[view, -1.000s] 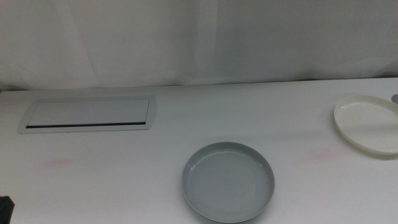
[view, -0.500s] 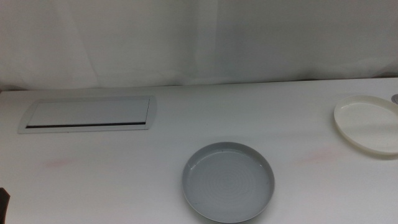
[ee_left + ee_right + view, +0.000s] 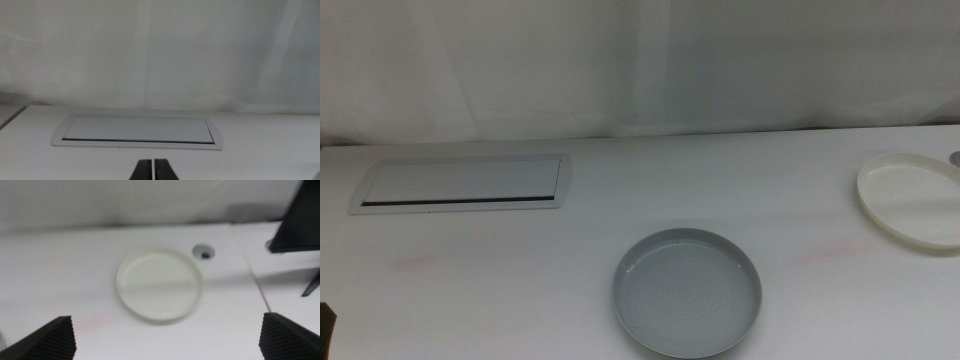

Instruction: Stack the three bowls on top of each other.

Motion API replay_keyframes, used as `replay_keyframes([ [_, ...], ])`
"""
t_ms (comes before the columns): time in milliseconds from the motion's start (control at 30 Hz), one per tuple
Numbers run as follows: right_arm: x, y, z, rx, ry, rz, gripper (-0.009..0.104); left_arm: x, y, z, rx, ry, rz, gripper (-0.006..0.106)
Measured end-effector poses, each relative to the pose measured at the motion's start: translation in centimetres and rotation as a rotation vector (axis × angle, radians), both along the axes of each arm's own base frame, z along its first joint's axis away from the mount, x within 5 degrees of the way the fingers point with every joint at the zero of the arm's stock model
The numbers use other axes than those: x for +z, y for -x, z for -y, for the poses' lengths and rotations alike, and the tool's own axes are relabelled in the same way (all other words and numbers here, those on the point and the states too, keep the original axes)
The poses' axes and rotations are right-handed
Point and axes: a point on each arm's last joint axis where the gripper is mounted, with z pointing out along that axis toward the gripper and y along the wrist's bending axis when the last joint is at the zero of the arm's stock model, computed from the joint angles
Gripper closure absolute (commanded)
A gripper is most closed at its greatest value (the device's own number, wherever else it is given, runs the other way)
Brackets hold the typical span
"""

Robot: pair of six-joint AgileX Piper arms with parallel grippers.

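White tabletop holds the grey bowl (image 3: pixel 687 292) near centre and the cream-white bowl (image 3: pixel 912 198) far right, unstacked, so the first pickup seems pending: right gripper (image 3: pixel 167 342), jaws wide apart, must descend onto the cream rim, while left gripper (image 3: pixel 153 170) waits, jaws together.

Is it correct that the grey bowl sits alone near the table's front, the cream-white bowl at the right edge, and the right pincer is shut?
Not quite. The right wrist view shows the right pincer open, its jaws wide apart above the cream-white bowl. The rest holds: in the middle view the grey bowl sits alone near the front and the cream-white bowl lies at the right edge.
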Motion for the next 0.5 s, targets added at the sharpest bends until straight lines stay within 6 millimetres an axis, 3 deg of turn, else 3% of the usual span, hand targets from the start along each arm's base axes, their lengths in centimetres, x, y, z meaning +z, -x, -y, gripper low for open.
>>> replay_keyframes([
  [200,0.2,-4.6,-1.1,0.053,0.058,-0.174,-0.007,0.0,0.0,0.0,0.000,0.000,0.000,0.103],
  [233,-0.5,-6.0,-1.3,0.051,0.079,-0.233,-0.007,0.0,0.0,0.0,0.000,0.000,0.000,0.103],
  [300,-1.2,-6.9,-1.2,0.036,0.092,-0.282,-0.007,0.0,0.0,0.0,0.000,0.000,0.000,0.103],
  [500,-3.6,-9.3,2.2,-0.069,0.032,-0.424,-0.007,0.0,0.0,0.0,0.000,0.000,0.000,0.103],
])
